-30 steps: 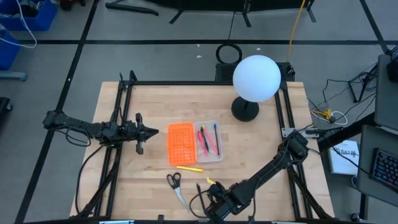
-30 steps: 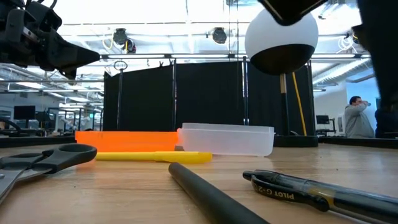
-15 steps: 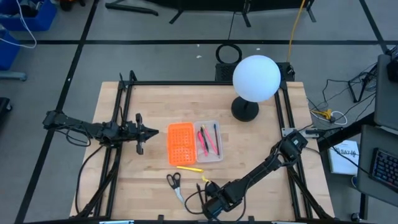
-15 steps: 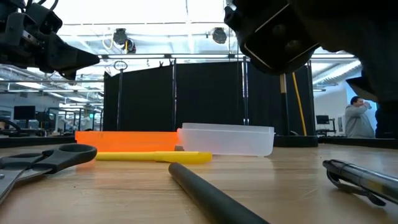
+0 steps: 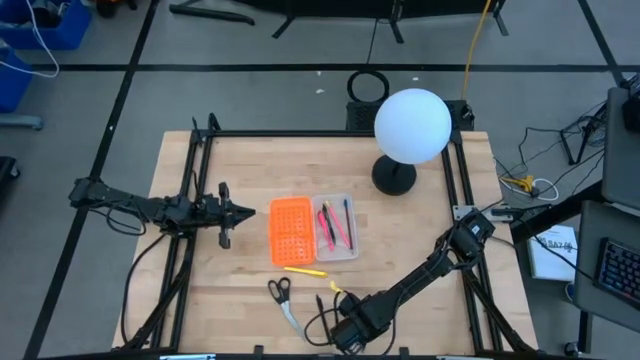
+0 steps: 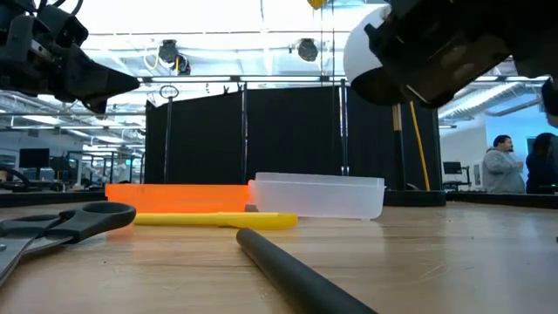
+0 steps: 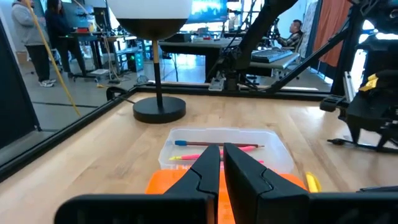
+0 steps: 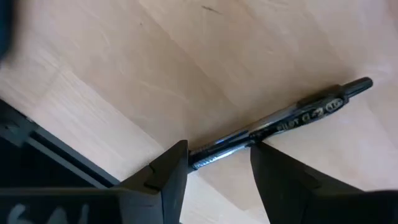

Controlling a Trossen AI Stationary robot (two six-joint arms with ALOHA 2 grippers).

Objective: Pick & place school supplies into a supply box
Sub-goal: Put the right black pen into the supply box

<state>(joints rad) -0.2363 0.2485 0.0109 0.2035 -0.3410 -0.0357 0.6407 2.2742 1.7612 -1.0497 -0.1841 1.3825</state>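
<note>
Right claw [image 5: 347, 333] at the bottom centre of the high view, fingers spread either side of a black pen [image 8: 283, 121] lying on the tabletop [image 5: 420, 240], not gripping it. Scissors [image 5: 281, 299] and yellow pencil [image 5: 304, 270] just left of it, lower centre. Box [image 5: 312, 229] mid-frame, pens in its clear tray. Left claw [image 5: 241, 211] pinched shut, empty, hovering left of the box.
</note>
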